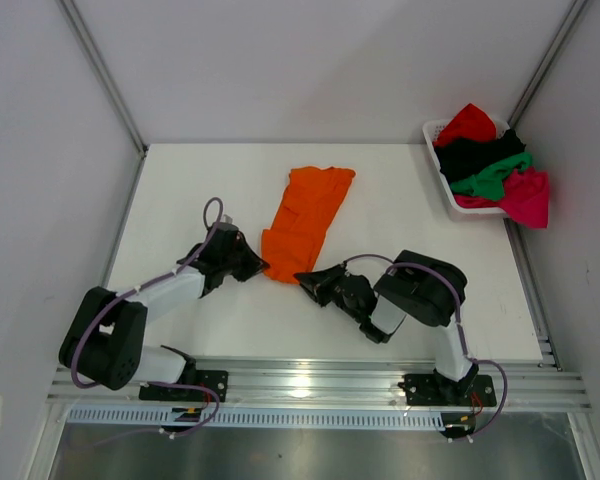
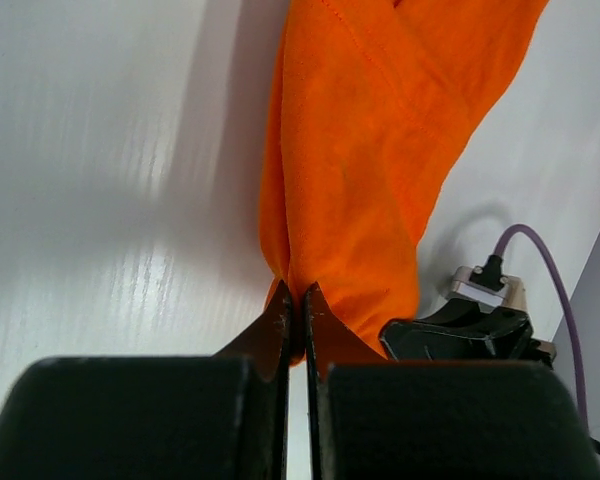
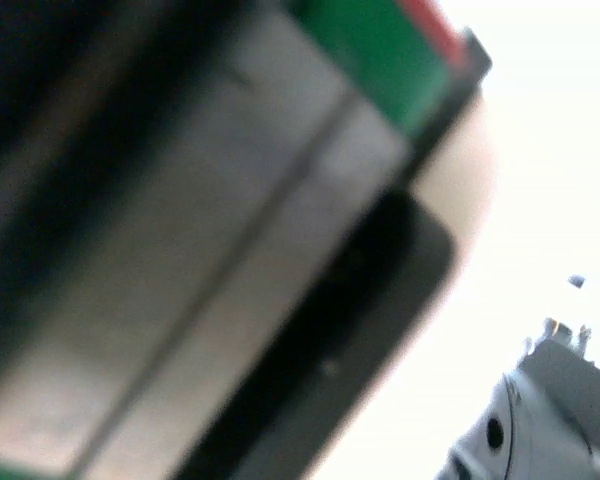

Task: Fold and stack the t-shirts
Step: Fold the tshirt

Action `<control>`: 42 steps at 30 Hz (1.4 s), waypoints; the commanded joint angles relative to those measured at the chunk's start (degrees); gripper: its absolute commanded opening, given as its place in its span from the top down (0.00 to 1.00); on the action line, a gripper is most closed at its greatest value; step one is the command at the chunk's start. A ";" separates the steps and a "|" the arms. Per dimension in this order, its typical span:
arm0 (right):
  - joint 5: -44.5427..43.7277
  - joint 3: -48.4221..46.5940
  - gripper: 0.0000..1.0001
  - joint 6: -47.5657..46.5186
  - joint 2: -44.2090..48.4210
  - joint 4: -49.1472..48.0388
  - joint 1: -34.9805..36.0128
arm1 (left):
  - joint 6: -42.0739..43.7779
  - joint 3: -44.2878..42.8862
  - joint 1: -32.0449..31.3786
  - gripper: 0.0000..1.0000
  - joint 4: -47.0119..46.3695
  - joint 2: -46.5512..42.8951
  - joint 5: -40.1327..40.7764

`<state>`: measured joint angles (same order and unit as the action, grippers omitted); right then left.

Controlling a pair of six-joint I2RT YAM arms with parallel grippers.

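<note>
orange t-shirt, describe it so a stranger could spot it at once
On the white table, near its middle just beyond the arms, lies the orange t-shirt, folded into a long strip with its near end pinched in the left hand. It is the only shirt on the table; the others, red, black, green and pink, are heaped in the basket at the far right corner.

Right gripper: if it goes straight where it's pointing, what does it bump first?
Probably the near end of the orange t-shirt; the right gripper points left at it, where the left gripper pinches it. Height is unclear, so it might skim over.
</note>
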<state>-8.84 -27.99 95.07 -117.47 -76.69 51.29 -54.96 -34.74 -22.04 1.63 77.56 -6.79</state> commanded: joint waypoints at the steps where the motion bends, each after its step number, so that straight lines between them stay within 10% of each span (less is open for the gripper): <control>1: 2.24 2.41 0.91 -0.41 1.98 -12.09 -0.75 | 1.08 1.43 0.33 0.99 -1.10 -1.97 -1.83; 17: 13.05 13.39 0.93 -6.82 17.26 -1.02 -3.56 | 0.21 8.10 -1.77 0.99 5.14 -9.96 -2.18; 33: 13.15 14.54 0.96 -20.79 53.82 45.99 -4.00 | -5.69 9.96 -11.09 0.99 13.49 -20.43 0.19; 42: 10.86 13.49 0.96 -22.29 56.04 48.47 -5.41 | -2.44 2.67 -11.18 0.99 16.04 -15.95 2.83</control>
<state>4.97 -13.17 74.74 -60.82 -29.34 47.00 -60.47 -29.26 -34.13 11.77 60.07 -11.51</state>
